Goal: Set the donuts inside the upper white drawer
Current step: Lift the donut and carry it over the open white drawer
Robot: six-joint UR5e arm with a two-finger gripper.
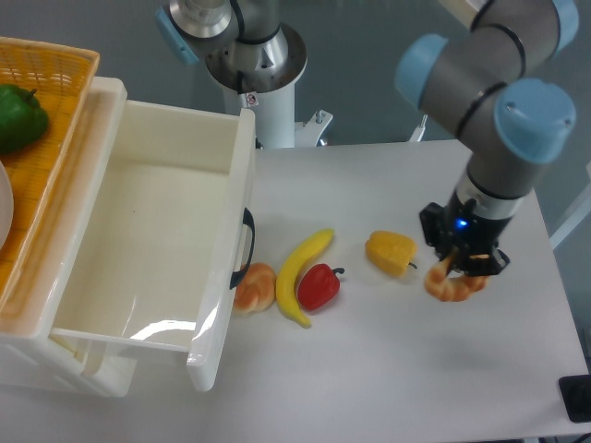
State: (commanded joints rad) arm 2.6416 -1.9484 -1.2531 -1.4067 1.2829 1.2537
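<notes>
My gripper [459,268] is at the right of the table, shut on a golden-brown donut [451,285] that it holds high above the tabletop. A second donut [256,287] lies on the table against the front panel of the upper white drawer [138,318], just below its dark curved handle [246,247]. The drawer is pulled open at the left and looks empty inside.
A banana [300,275], a red pepper [319,286] and a yellow pepper [391,252] lie in a row between the drawer and my gripper. An orange wicker basket [55,138] with a green pepper [18,117] sits at the far left. The arm's base [259,65] stands behind the drawer.
</notes>
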